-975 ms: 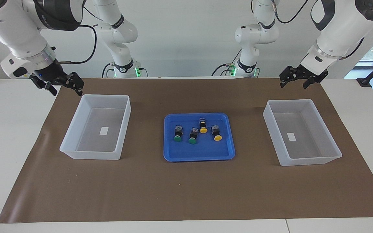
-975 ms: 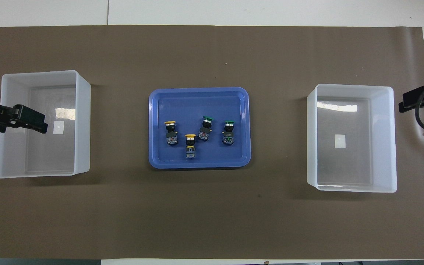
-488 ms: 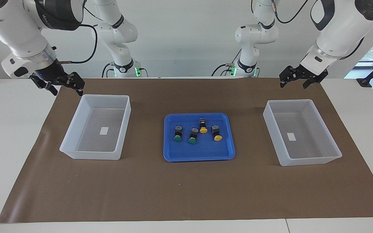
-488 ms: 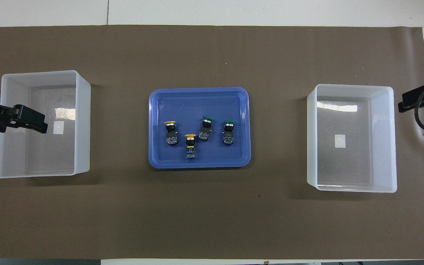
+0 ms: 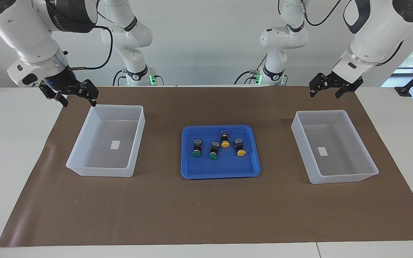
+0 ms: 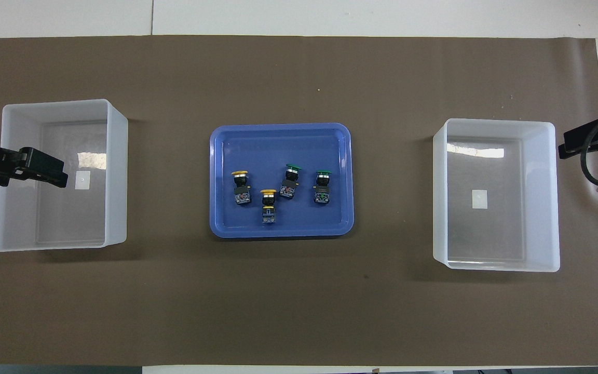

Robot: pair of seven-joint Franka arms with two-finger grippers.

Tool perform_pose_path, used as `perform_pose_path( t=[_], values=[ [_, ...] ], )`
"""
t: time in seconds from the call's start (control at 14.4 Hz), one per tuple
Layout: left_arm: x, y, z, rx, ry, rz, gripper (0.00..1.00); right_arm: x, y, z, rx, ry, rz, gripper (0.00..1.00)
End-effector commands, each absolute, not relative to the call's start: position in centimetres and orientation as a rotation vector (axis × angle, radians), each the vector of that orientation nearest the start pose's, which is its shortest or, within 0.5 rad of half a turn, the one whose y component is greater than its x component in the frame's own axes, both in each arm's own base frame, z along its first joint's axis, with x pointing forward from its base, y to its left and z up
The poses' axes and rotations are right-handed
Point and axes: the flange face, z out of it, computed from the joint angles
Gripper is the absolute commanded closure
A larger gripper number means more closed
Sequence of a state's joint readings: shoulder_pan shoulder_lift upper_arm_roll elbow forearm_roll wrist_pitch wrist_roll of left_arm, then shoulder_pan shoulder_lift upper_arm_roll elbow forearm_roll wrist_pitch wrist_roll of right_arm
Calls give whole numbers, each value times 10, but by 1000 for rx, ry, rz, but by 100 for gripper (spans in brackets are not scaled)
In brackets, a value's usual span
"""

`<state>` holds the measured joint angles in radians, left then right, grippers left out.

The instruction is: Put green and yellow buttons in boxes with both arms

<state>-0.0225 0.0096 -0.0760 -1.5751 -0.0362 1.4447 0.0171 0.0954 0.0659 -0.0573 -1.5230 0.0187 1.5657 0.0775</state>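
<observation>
Boxes (image 5: 107, 141), white blank label (image 5: 115, 144) each

I see my left gripper (image 6: 44, 171) over one box (image 6: 117, 171); my right gripper (image 6: 571, 143) sits just outside the other box (image 6: 548, 208). Four buttons (image 6: 278, 189) lie in the blue tray (image 6: 278, 140) between both.

White table (image 5: 5, 150); brown mat (image 5: 206, 211) on top.

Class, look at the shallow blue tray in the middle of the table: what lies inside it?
Inside the blue tray lie four push-button switches: two green-capped and two yellow-capped. Nothing covers them; only their undersides are hidden.
</observation>
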Motion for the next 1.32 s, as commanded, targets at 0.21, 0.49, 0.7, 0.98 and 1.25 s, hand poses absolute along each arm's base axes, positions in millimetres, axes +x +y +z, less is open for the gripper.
perform_pose_path(
  t=[0.21,0.49,0.7,0.98,1.25],
  values=[
    [539,-59,609,-3151,199,154,0,591,243,558,-3094,242,-40,0],
    [539,-60,609,-3152,190,149,0,582,352,489,-3051,262,-118,0],
    [540,-60,609,-3153,190,140,0,579,396,415,-3072,211,-105,5],
    [539,-61,605,-3152,192,142,0,560,407,363,-3076,159,-115,22],
    [541,-62,605,-3153,194,128,0,551,404,333,-3067,144,-140,31]
  ],
)
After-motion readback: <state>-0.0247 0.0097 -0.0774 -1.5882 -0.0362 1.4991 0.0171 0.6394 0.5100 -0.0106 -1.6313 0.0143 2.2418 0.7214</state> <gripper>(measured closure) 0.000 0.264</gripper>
